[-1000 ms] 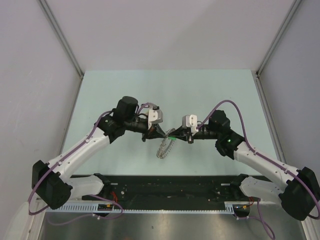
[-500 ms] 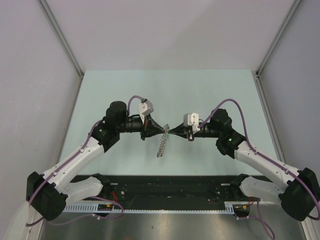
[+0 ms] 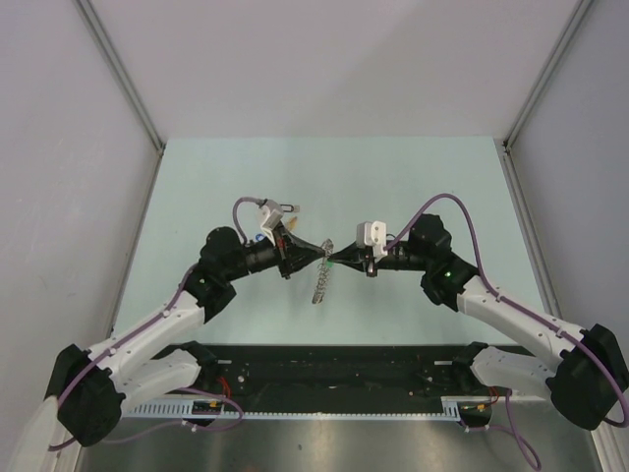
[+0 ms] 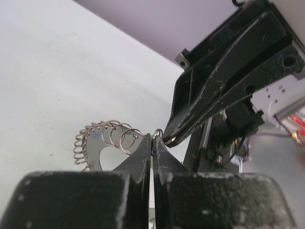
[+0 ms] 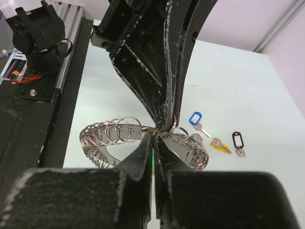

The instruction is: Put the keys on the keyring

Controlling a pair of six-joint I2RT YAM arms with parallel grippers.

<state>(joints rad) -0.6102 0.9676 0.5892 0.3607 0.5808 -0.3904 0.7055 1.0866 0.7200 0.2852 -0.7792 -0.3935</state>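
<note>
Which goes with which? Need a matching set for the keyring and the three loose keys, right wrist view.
1. keyring
2. blue-tagged key
3. yellow-tagged key
4. black-tagged key

a. lying on the table, rightmost of the three
b. lifted, hanging
c. lying on the table, leftmost of the three
d. lying on the table, middle of the three

Pairs: 1-b, 2-c, 3-d, 4-a

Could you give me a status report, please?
Left end effector shut on keyring, right end effector shut on green-tagged key, tips meeting. Blue key, yellow key, black key loose on table. Nothing blocking.
</note>
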